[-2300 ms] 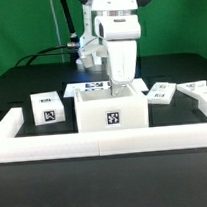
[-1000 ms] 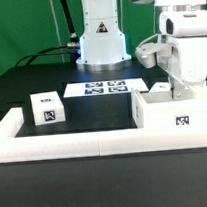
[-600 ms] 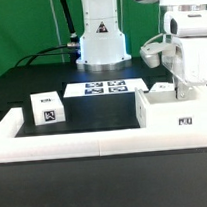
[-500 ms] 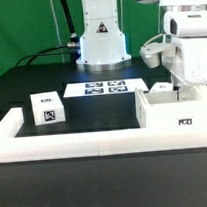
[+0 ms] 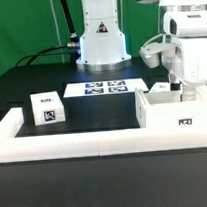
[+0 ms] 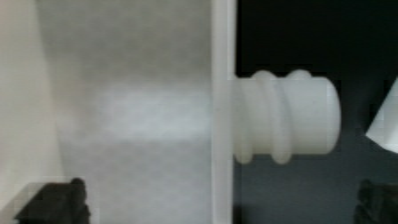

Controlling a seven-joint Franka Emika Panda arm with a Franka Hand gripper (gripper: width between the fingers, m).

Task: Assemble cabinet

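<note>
The cabinet's box body (image 5: 177, 111) stands in the corner of the border wall on the exterior view's right, open side up, with a tag on its front. My gripper (image 5: 181, 86) hangs over its top edge. In the wrist view the gripper (image 6: 215, 200) is open, its dark fingertips (image 6: 54, 203) wide apart on either side of a white wall of the body (image 6: 134, 110). A ribbed white peg (image 6: 294, 115) sticks out from that wall. A smaller white cube part (image 5: 47, 107) with tags sits apart on the exterior view's left.
A long low white border wall (image 5: 64, 144) runs along the front and both sides. The marker board (image 5: 103, 88) lies flat behind the middle, before the robot's base (image 5: 99, 42). Another small white part (image 5: 160, 88) shows just behind the body.
The box body went from the middle of the front wall to the right corner with my gripper. Over the last second it shifted slightly further right and settled; the cube has not moved.
</note>
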